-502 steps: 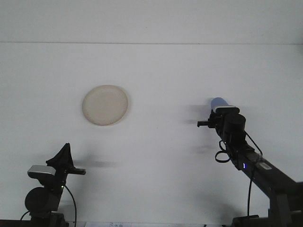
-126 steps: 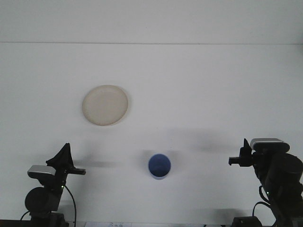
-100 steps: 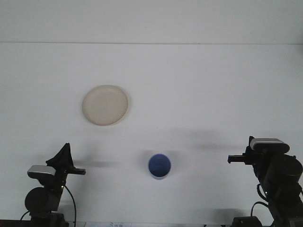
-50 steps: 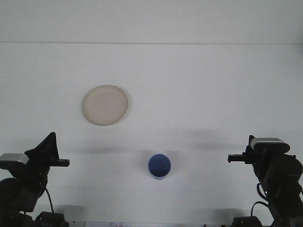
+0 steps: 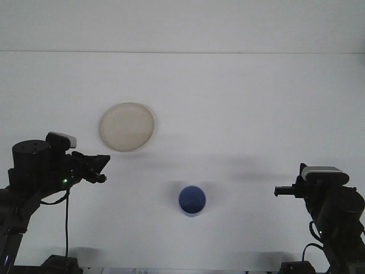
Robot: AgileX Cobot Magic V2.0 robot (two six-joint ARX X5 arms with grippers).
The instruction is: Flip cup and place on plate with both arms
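A blue cup [image 5: 192, 200] stands upright on the white table, mouth up, near the front centre. A round cream plate [image 5: 126, 127] lies flat further back and to the left. My left gripper [image 5: 100, 166] is raised at the left and points right toward the cup, well short of it and just in front of the plate. My right gripper [image 5: 283, 191] is raised at the right, pointing left, a good way from the cup. Neither gripper touches anything.
The white table [image 5: 228, 103] stretches back to a wall seam across the top of the view. Cables hang from both arms near the front edge.
The cup went from the right gripper at the back right to standing at front centre, and the right arm drew back. In the last half second the left arm rose and swung toward the cup.
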